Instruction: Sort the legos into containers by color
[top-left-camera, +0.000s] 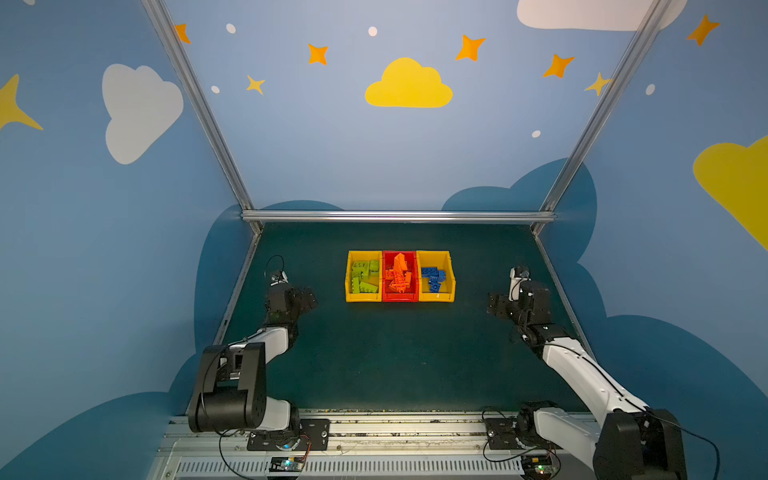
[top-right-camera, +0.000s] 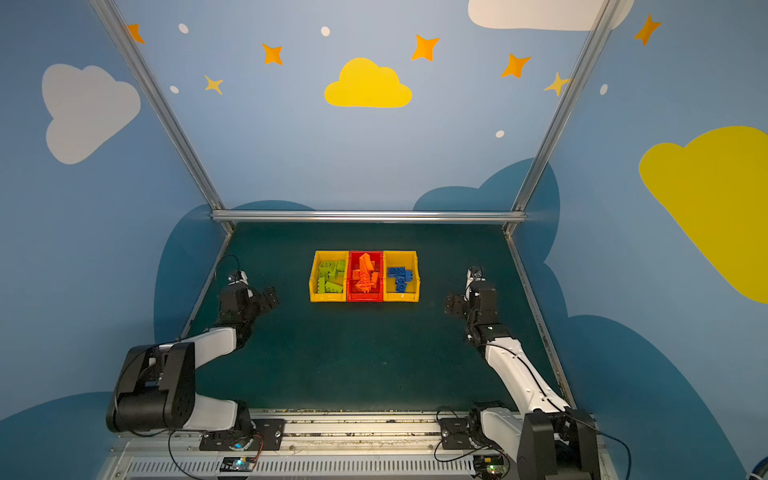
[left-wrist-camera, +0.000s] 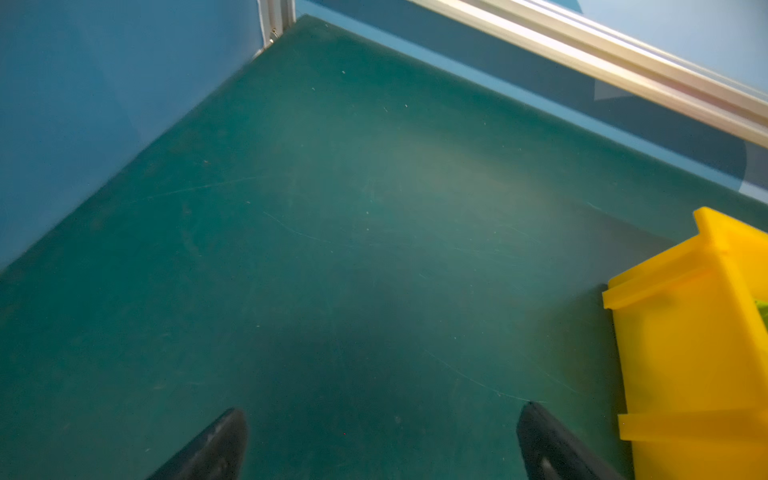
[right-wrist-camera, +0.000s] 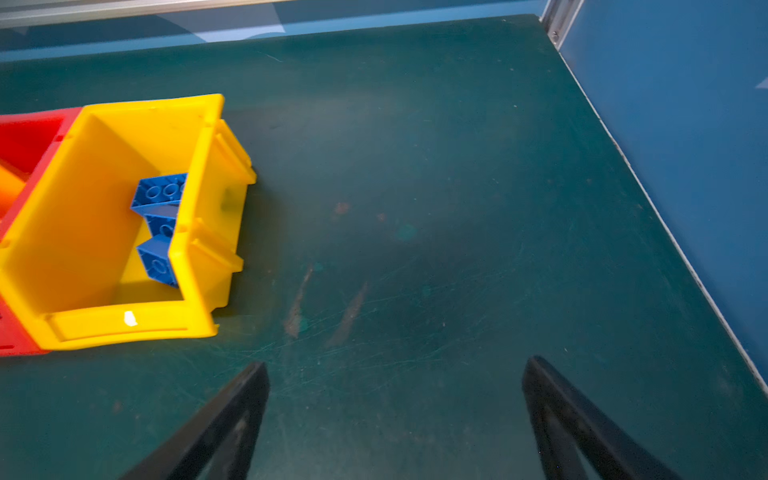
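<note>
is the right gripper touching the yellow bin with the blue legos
Apart. The right wrist view shows the right gripper open, with a strip of bare table between it and the yellow bin holding blue legos.

A green mat (top-left-camera: 395, 365) lies below cloud-painted blue walls (top-left-camera: 353, 158).

Bins, three: left yellow bin (top-left-camera: 363, 297), red bin (top-left-camera: 400, 298), right yellow bin (top-left-camera: 436, 298). Green bricks (top-left-camera: 365, 274), orange bricks (top-left-camera: 398, 276), blue bricks (top-left-camera: 433, 279): heaped, count unclear.
</note>
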